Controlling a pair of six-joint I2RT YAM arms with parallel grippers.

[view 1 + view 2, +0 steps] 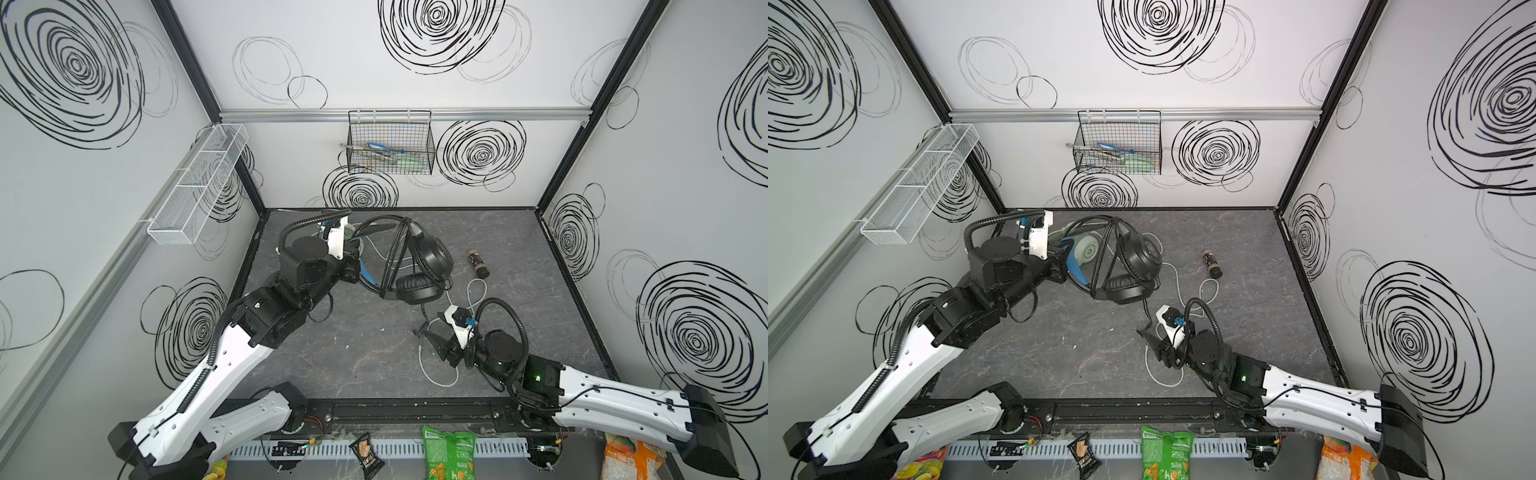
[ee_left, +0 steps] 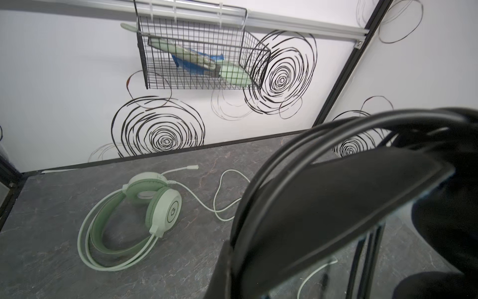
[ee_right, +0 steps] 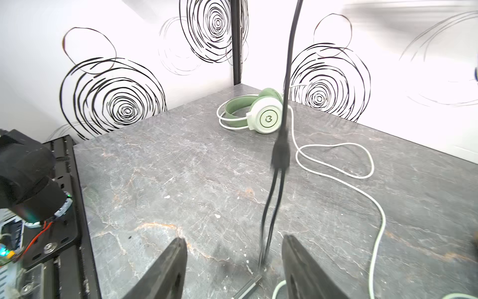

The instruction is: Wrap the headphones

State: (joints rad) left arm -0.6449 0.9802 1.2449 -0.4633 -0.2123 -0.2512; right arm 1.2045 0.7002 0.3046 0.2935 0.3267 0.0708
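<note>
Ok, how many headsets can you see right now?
2. The black headset is mid-table, its band in the left end effector. The green headset lies behind it near the back-left corner, partly hidden in both top views.

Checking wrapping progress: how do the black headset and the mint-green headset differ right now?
The black headset is held up by the left gripper; the mint-green headset lies flat on the table. The black cable loops around the black one; the green one's white cable trails loose. Both are wired over-ear headsets.
</note>
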